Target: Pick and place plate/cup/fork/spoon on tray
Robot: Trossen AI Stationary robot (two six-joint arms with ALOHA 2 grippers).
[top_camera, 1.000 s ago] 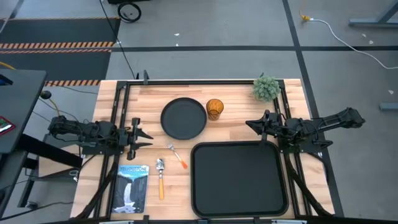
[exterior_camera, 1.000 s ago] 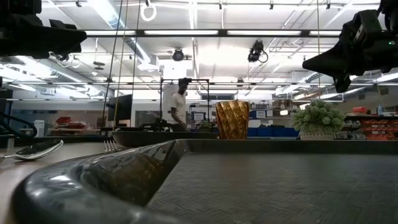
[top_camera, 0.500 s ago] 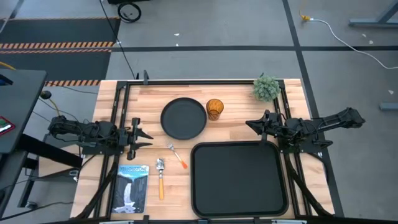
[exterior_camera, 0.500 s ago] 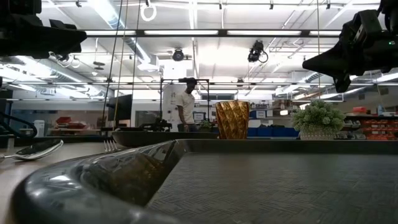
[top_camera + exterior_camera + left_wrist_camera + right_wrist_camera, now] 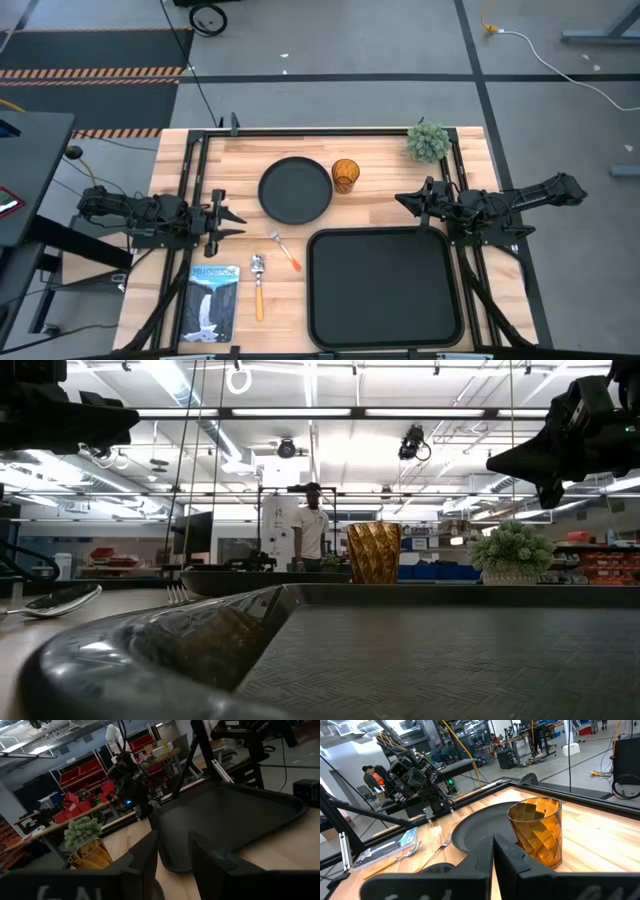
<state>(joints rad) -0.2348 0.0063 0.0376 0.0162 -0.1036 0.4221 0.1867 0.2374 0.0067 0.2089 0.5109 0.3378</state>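
Observation:
The round black plate (image 5: 296,190) lies at the table's middle far side, with the amber cup (image 5: 345,175) upright just to its right. The orange-handled fork (image 5: 285,250) and the yellow-handled spoon (image 5: 258,285) lie flat near the plate's near side. The black tray (image 5: 385,288) sits at the near right. My left gripper (image 5: 238,223) hovers open left of the fork, above the table. My right gripper (image 5: 400,200) hovers shut right of the cup, beyond the tray's far edge. Both touch nothing.
A small green potted plant (image 5: 428,141) stands at the far right corner. A blue booklet (image 5: 213,303) lies at the near left, beside the spoon. A person (image 5: 312,525) stands in the room behind the table.

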